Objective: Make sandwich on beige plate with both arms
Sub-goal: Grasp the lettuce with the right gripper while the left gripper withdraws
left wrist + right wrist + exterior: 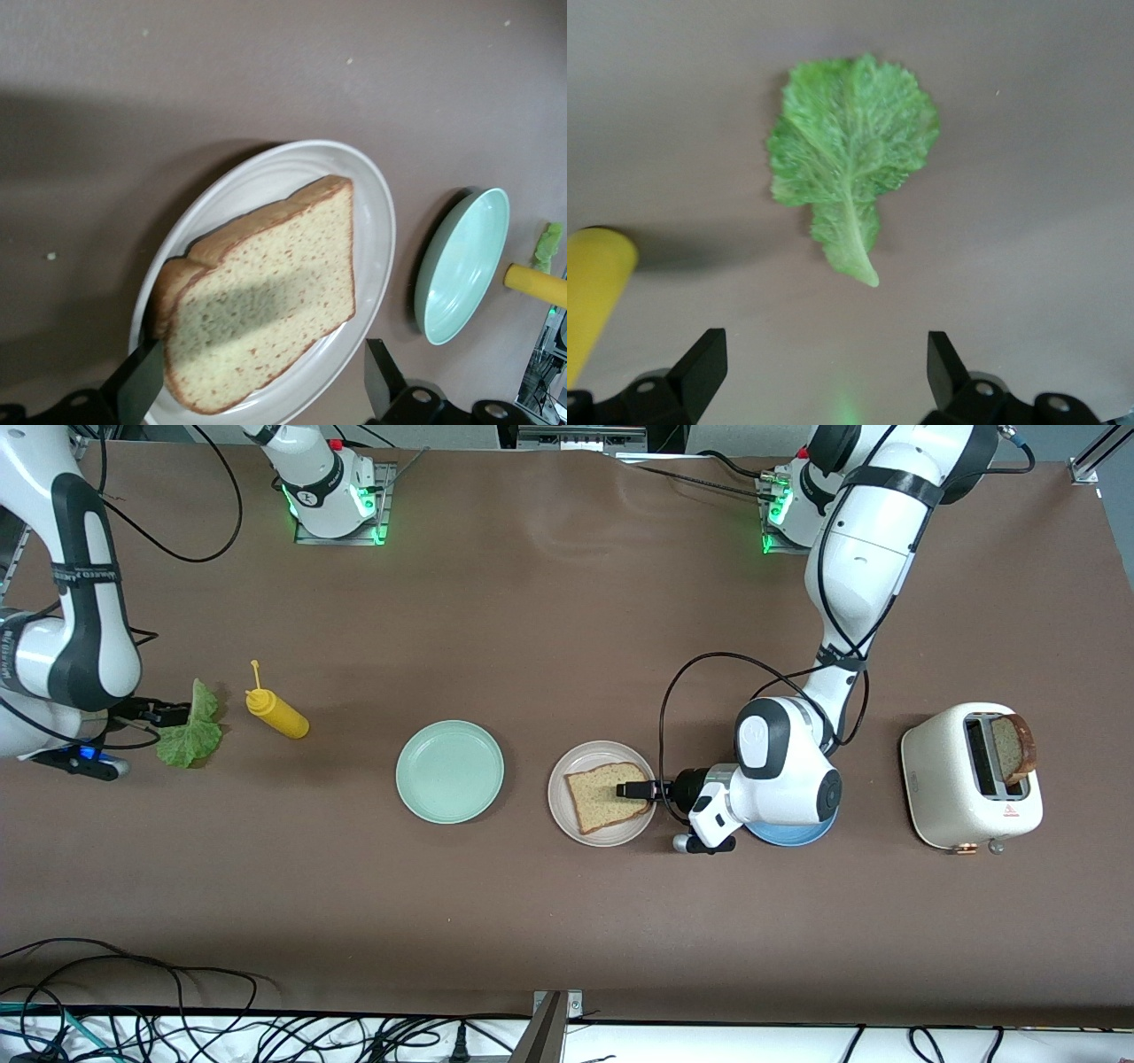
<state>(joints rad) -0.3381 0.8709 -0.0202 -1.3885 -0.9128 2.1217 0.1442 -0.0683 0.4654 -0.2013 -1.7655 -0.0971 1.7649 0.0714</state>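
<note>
A square, brown-crusted bread slice (606, 796) lies flat on the beige plate (563, 808), the left hand (631, 789) low over it, fingers apart. The right hand (824, 372), fingers apart, hovers by the ruffled green lettuce leaf (190, 728) on the desk (567, 921).

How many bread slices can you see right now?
2. One bread slice lies on the beige plate; the other slice stands in the toaster. Its second slot looks empty.
</note>
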